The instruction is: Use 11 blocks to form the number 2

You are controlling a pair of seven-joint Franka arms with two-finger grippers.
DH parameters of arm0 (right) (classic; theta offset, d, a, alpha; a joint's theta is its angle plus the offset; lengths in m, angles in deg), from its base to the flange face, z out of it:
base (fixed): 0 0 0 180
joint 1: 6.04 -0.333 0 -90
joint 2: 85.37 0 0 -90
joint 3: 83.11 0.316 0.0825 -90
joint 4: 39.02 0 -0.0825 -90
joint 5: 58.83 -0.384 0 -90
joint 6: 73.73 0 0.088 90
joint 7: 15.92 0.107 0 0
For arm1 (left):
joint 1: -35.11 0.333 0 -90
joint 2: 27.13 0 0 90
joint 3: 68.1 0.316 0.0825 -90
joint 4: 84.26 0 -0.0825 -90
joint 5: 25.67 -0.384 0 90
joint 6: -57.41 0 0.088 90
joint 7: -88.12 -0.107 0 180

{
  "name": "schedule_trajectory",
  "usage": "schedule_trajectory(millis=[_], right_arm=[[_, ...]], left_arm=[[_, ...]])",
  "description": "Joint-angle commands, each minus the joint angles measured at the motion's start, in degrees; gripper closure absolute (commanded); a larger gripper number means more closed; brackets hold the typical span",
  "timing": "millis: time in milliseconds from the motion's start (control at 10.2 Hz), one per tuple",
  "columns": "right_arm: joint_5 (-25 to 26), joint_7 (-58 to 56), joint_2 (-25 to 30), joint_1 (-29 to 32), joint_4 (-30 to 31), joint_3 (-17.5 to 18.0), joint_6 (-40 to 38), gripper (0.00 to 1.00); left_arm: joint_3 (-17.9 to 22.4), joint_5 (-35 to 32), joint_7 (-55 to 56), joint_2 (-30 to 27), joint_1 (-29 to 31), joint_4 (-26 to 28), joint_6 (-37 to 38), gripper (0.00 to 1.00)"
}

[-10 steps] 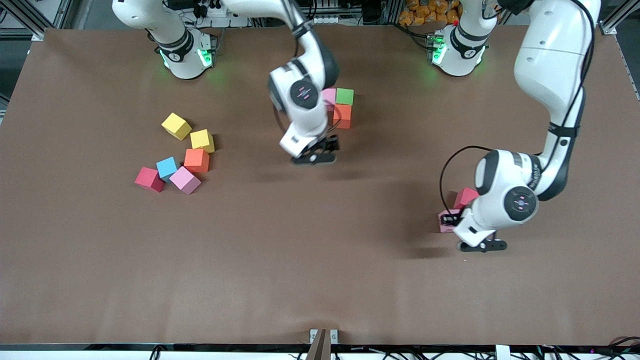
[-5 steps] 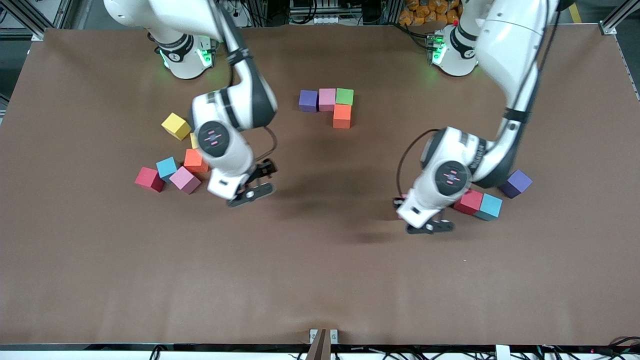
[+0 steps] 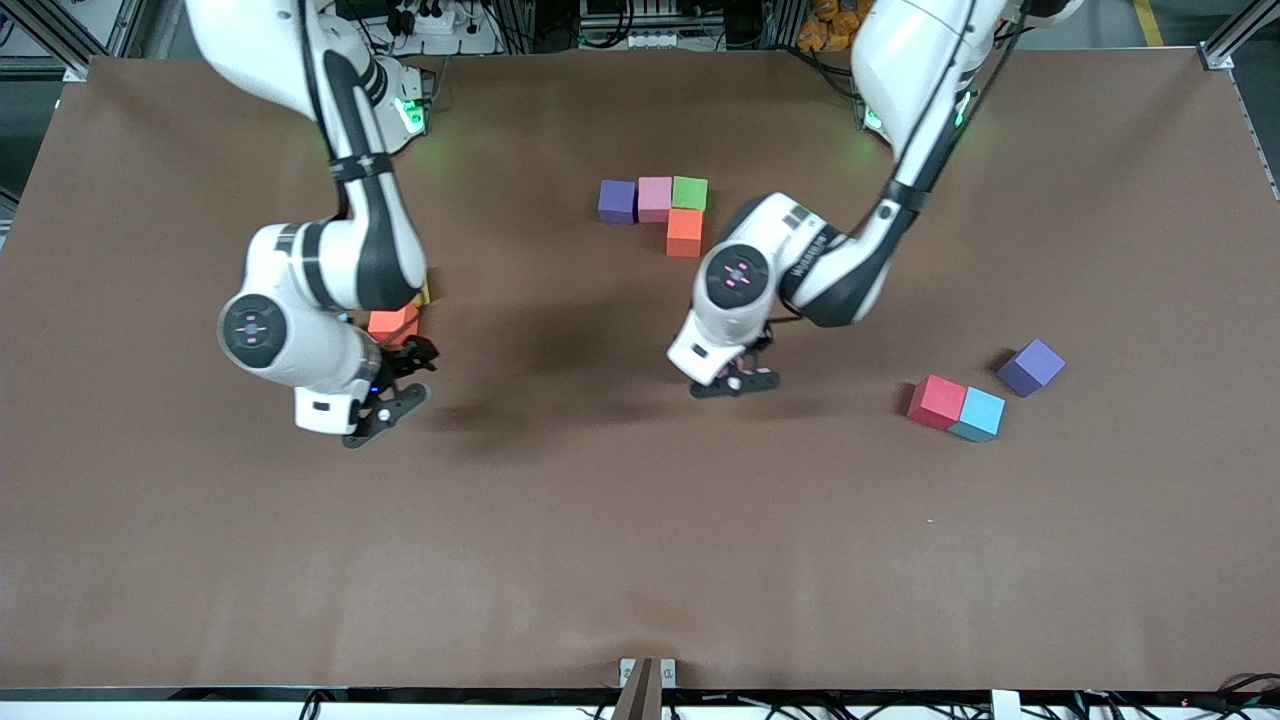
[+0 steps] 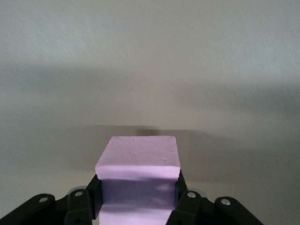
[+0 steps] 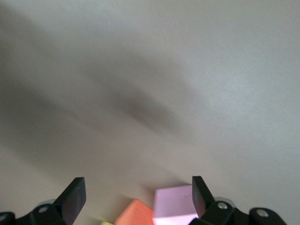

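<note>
A purple block (image 3: 617, 201), a pink block (image 3: 655, 198) and a green block (image 3: 690, 192) stand in a row, with an orange block (image 3: 684, 232) touching the green one on its nearer side. My left gripper (image 3: 738, 380) is over bare table nearer the camera than that group, shut on a pink block (image 4: 138, 161). My right gripper (image 3: 385, 400) is open over the cluster at the right arm's end, where an orange block (image 3: 392, 322) shows. The right wrist view shows my right gripper (image 5: 137, 194) open, with a pink block (image 5: 176, 204) and that orange block (image 5: 138, 213) below its fingers.
A red block (image 3: 937, 401) and a light blue block (image 3: 979, 413) touch each other toward the left arm's end, with a purple block (image 3: 1031, 366) close by. A sliver of a yellow cube (image 3: 424, 293) shows beside the right arm, which hides the rest of that cluster.
My right arm swung from the row of blocks to the cluster at its end of the table. My left arm carried the pink block from beside the red block toward the table's middle.
</note>
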Motion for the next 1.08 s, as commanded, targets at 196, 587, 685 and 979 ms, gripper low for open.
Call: schedule_trajectory(millis=[196, 587, 685, 979], right_arm=[[0.0, -17.7, 4.9, 6.2, 11.5, 1.5, 5.9, 0.0], [-10.6, -28.1, 4.8, 7.6, 19.5, 1.5, 10.5, 0.0], [-11.4, -28.9, 4.6, 7.6, 20.3, 1.5, 11.4, 0.0], [-11.8, -29.4, 3.9, 7.6, 20.4, 1.5, 14.5, 0.0]], left_arm=[[-4.0, -0.4, 5.7, 0.5, -0.7, 2.0, -0.7, 0.64], [-12.2, -2.4, 5.8, -1.9, 5.4, 8.5, -6.2, 0.64], [-16.1, -4.6, 5.8, -3.2, 9.3, 11.7, -8.0, 0.64], [-19.4, -5.4, 5.9, -3.9, 11.9, 13.8, -8.3, 0.64]])
